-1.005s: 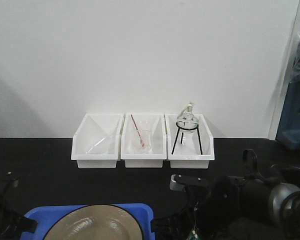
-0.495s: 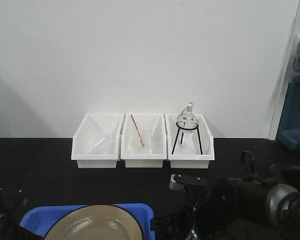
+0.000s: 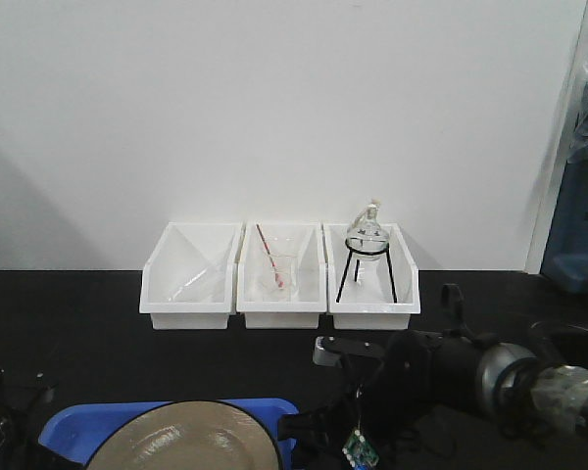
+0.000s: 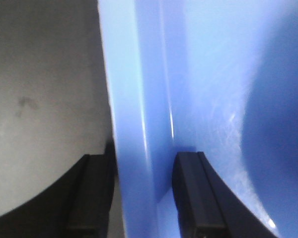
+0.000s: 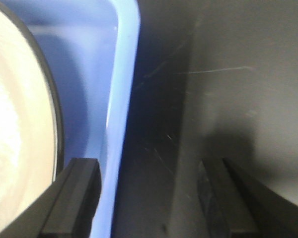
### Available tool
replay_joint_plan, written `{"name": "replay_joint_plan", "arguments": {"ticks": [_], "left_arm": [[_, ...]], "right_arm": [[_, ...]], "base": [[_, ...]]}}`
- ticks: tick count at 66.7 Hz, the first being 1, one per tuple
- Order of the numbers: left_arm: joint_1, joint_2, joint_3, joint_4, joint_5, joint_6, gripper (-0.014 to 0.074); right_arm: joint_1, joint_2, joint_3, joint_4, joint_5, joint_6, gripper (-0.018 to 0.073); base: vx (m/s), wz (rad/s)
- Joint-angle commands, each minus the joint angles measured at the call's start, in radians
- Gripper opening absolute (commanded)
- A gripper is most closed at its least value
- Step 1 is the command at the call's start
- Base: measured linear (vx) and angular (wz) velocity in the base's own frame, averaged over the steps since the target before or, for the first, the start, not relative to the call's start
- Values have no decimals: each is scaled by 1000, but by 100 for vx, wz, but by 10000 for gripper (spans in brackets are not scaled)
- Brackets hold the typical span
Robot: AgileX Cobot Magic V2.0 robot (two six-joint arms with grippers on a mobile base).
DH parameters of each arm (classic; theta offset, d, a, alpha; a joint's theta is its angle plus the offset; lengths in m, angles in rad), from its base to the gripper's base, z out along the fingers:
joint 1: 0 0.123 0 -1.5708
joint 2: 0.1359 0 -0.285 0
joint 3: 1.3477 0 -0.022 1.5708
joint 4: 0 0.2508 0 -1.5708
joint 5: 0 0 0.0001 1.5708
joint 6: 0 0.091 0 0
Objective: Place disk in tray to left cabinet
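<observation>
Blue plastic filled much of the left wrist view. The raised rim of the tray point(image 4: 154, 74) ran straight between the two black fingers point(image 4: 196, 198) of the left gripper point(image 4: 144, 198). One finger pressed its outer face and the other its inner face, so the jaws were clamped on the tray's edge.

At the other end, the right gripper point(image 5: 149, 198) had its fingers point(image 5: 72, 198) spread wide. The tray's rim lay inside the gap, close to one finger and well apart from the other, with dark table under the rest. The disk point(image 5: 15, 124) lay in the tray beyond that rim, its thin black edge outside the gap.

From the front, the disk point(image 3: 186, 446) sat flat in the tray point(image 3: 69, 431) at the bottom of the picture. The tray rested on the black table point(image 3: 98, 343). The right arm point(image 3: 441, 377) reached in toward the tray's right end.

Farther back, three white bins point(image 3: 281, 294) stood side by side. The middle one held a thin red rod point(image 3: 267, 253), and the right one a round glass flask point(image 3: 366, 233) on a black tripod stand point(image 3: 367, 274). Behind them rose a plain white wall point(image 3: 274, 98).
</observation>
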Motion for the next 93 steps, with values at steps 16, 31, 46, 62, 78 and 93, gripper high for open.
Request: {"name": "replay_joint_plan", "arguments": {"ticks": [16,31,46,62,78,93], "left_arm": [[0,-40,-27,5,10,1,416],[0,-40,-27,1,-8,1,416],[-2,-39,-27,-64,-7,1,414],[-5,-18,-27,-162,-30,73,405],[-5,36,-27,-328,-12,152,324],[-5,29,-27,-522,73,301,70]], "right_arm": [[0,50,-187,3,83,-14,477],[48,96,-216,0,107,-14,477],[87,109,-216,-5,88,4,466],[90,109,-216,9,115,50,333],[90,109,-216,45,126,50,161],[86,109,-217,80,144,65,-15]], "base": [[0,0],[0,0],[0,0],[0,0],[0,0],[0,0]]}}
